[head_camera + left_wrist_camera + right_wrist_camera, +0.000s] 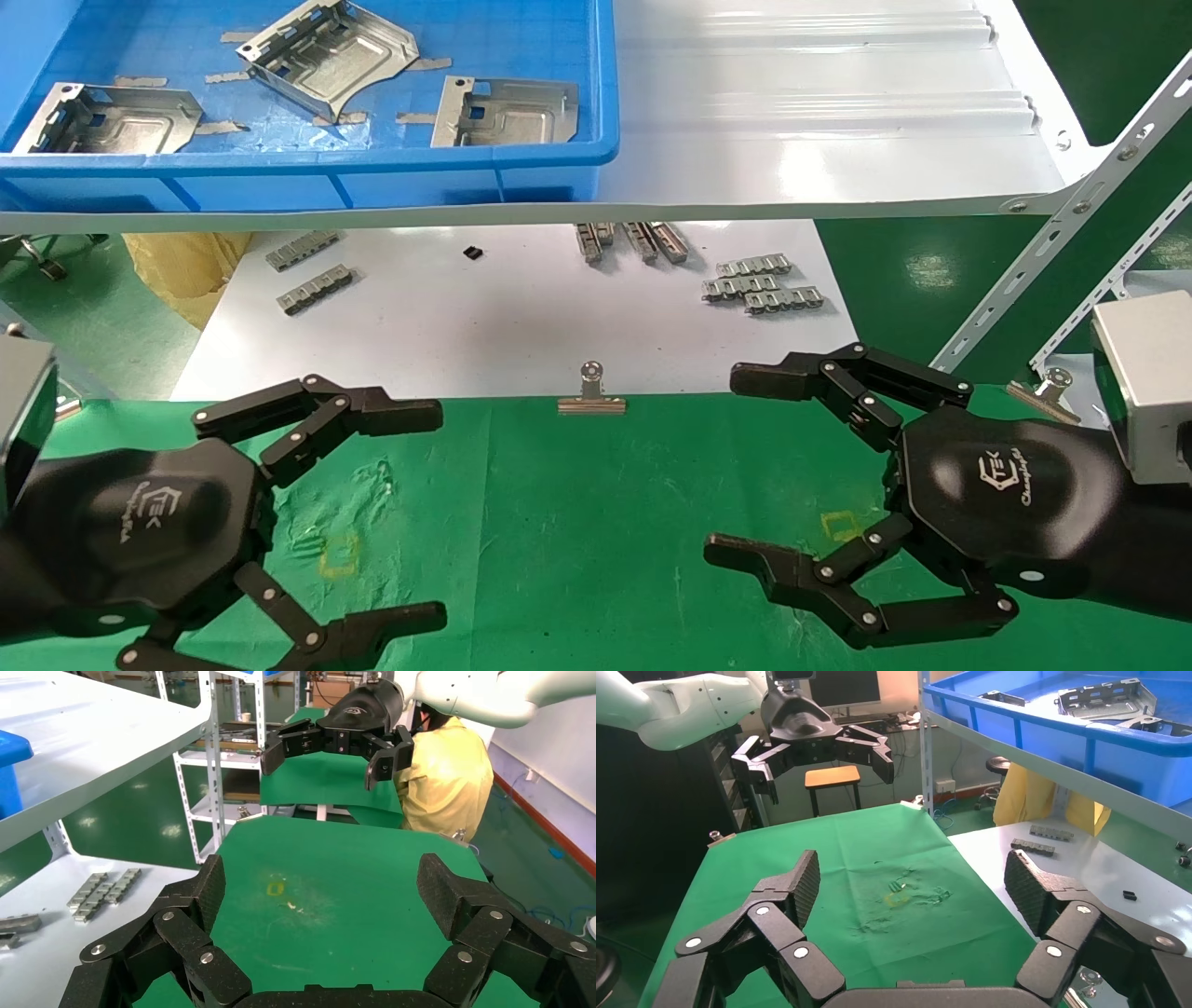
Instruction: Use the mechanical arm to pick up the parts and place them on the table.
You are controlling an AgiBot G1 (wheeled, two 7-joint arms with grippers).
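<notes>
Both grippers hover high over the green table, closest to us, and both stand spread with nothing between the fingers. Left gripper sits at the near left, right gripper at the near right, each pointing inward across the cloth toward the other.

Now the parts. Three silvery plates lie up in the blue bin on the raised shelf, well beyond and above both sets of fingers. Left part lies flat at the bin's left end. Middle part sits farther back, propped at a tilt with its slotted flange toward the left. Right part lies flat near the bin's front wall, long axis running roughly across the view, flange at its left end.

So the whole bin sits on the left half of the scene. My read: the left gripper is the nearer one to all three, and the right part by the front wall looks the easiest reach. Either way the fingers must rise over that front wall and come down from above.

Below the shelf, a white sheet carries small link strips, and a binder clip pins the cloth's far edge.
</notes>
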